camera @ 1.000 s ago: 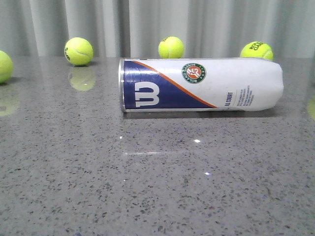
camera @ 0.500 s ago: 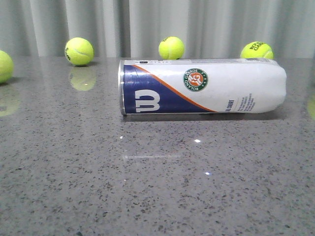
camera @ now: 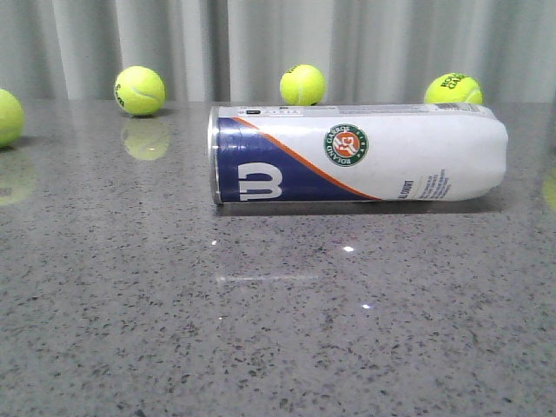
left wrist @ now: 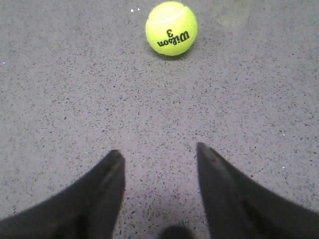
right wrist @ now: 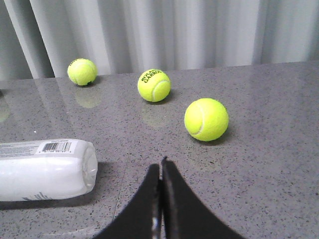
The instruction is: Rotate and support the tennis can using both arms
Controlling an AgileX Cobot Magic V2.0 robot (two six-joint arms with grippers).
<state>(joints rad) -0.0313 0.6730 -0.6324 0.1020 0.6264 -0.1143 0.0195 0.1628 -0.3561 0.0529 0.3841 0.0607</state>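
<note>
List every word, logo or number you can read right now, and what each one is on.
"W" logo, lying sideways: navy band of the tennis can.
"ROLAND GARROS" around the round emblem: same can.
Small print and a barcode on the can's white part: too small to read.
"Wilson 3", upside down: tennis ball in the left wrist view.
"ROLAND GARROS": middle ball in the right wrist view.
Dark print on the far-right ball in the front view: blurred.

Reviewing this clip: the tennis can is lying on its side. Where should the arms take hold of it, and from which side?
Probably at its two ends. The tennis can lies crosswise, so the open left gripper could take the navy-band end from the left, and the right gripper, whose fingers are shut, would have to open for the rounded white end from the right.
</note>
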